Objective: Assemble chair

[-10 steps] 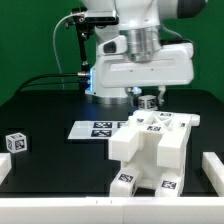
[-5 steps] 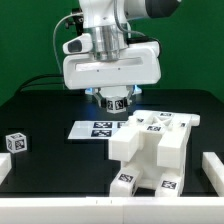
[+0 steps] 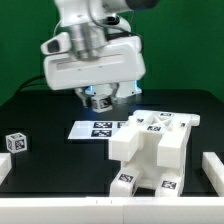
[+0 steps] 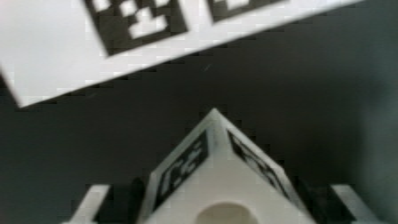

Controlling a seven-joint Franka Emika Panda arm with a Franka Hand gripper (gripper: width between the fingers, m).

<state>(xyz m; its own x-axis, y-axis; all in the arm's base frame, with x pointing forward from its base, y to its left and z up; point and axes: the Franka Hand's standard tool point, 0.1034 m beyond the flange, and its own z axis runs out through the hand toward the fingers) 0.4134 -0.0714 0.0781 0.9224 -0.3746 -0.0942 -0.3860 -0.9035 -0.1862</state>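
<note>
We see the robot arm [image 3: 95, 55] over a black table [image 3: 40, 115]. A second ago it stood above the far side of the half-built chair [image 3: 150, 150]. It has since swung steadily toward the exterior view's left and is now well clear of that structure.

The chair is a blocky white body with small square tags on its top and front. It sits on the table toward the exterior view's right and has not moved.

The marker board [image 3: 100, 128] lies flat just beside the chair, and the arm now hangs above its far edge.

The hand [image 3: 102, 100] points down and is clamped on a small white part [image 4: 214, 165] with tags on at least two faces. This part has travelled with the hand the whole way. In the wrist view it fills the space between the fingers [image 4: 103, 205], with the marker board behind it.

We judge that the part is being carried off, perhaps to be turned or lined up, and that it is not yet joined to the chair.

A small tagged cube [image 3: 14, 142] rests alone at the exterior view's far left, untouched.
</note>
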